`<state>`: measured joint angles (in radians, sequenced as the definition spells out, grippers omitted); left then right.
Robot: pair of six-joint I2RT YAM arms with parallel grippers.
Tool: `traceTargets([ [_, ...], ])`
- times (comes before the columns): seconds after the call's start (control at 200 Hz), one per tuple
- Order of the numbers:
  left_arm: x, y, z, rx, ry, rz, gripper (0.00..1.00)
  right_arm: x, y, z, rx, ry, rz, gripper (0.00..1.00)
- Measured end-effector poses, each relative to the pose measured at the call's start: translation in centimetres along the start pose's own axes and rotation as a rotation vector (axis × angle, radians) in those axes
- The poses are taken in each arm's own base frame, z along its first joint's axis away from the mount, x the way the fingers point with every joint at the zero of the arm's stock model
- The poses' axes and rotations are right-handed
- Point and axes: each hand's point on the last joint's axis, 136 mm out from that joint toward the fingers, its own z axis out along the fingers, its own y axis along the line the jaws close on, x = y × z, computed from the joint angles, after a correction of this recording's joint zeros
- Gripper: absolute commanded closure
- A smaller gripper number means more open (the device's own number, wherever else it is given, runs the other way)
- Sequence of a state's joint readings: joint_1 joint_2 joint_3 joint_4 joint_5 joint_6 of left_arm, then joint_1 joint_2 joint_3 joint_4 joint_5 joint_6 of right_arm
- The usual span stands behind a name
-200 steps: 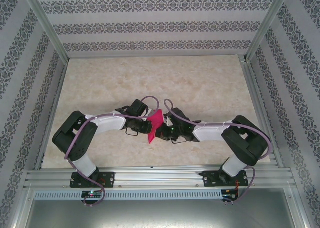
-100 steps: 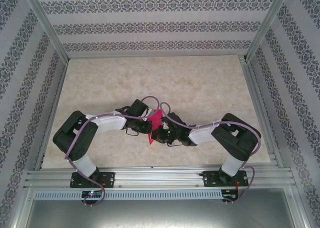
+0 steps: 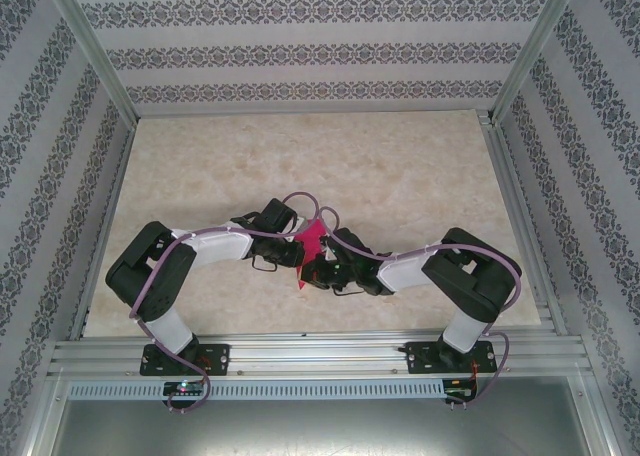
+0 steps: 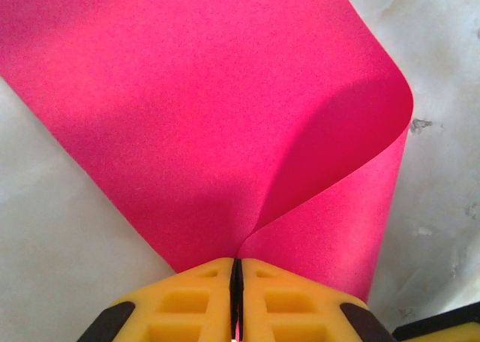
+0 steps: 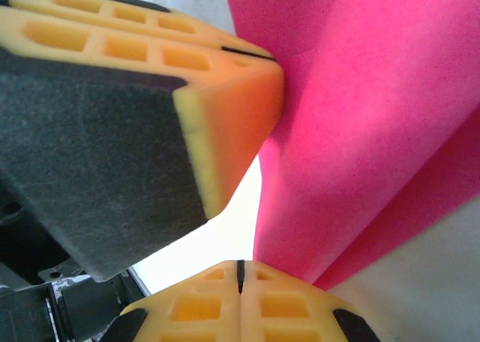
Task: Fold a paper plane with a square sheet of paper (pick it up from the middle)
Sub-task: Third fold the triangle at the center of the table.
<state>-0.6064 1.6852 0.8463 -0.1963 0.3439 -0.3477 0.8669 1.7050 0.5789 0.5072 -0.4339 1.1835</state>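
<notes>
Worktop: the pale marbled worktop (image 3: pixel 400 166) carries both arms, which meet near its middle
Sheet: the square sheet of paper (image 4: pixel 225 117) rests on the worktop, held by the left claw, and it curls over on itself in a soft loop with no sharp crease to be seen
Left claw: the left claw (image 4: pixel 236 265) is clamped on the sheet, the paper spreading out from between its yellow fingers
Right claw: the right claw (image 5: pixel 240 271) has its fingers pressed together, tips against the sheet's lower edge just beside the left claw; I cannot tell whether any paper is nipped there
Step in hand: most likely the first fold, one half brought over the other
Doing it well: use the left pinch as a fixed anchor, line up the free edges before flattening, then lower the loop to the worktop and press outward from the pinch
Risk: the claws pulling apart could tear thin paper or skew the crease
</notes>
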Motion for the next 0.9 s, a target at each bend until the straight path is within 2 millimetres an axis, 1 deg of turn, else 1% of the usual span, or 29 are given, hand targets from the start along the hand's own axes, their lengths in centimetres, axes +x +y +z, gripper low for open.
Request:
traceTargets([
  [0.095,-0.1,0.0,0.1,0.000,0.001,0.000,0.88,-0.2,-0.1,-0.1,0.003,-0.004,0.003,0.98],
  [0.185,-0.2,-0.1,0.1,0.000,-0.001,0.001,0.88,-1.2,-0.2,-1.2,0.016,-0.032,0.006,0.98],
  [0.265,-0.2,-0.1,0.1,0.000,-0.001,0.001,0.88,-3.3,-0.4,-3.0,0.031,-0.091,0.006,0.98],
  [0.32,-0.2,-0.1,0.1,0.000,-0.001,0.001,0.88,-5.2,-0.7,-4.2,0.056,-0.134,0.008,0.98],
  [0.39,-0.2,-0.1,0.1,0.000,-0.001,0.001,0.88,-7.5,-0.7,-5.1,0.093,-0.166,-0.006,0.98],
  [0.455,-0.2,-0.1,0.1,0.000,-0.001,0.001,0.88,-9.5,-0.5,-5.5,0.126,-0.182,-0.025,0.98],
  [0.545,-0.2,-0.1,0.1,0.000,-0.001,0.001,0.88,-11.7,-0.1,-5.0,0.158,-0.179,-0.059,0.98],
  [0.634,-0.2,0.0,0.1,0.000,0.000,0.000,0.88,-13.0,-0.4,-4.2,0.201,-0.154,-0.081,0.97],
  [0.779,-0.2,-0.1,0.0,-0.001,0.001,0.000,0.88,-13.4,-1.8,-2.9,0.287,-0.083,-0.106,0.97],
  [0.899,-0.2,-0.1,0.0,-0.003,0.005,-0.001,0.88,-13.3,-2.9,-2.3,0.346,-0.036,-0.122,0.96],
])
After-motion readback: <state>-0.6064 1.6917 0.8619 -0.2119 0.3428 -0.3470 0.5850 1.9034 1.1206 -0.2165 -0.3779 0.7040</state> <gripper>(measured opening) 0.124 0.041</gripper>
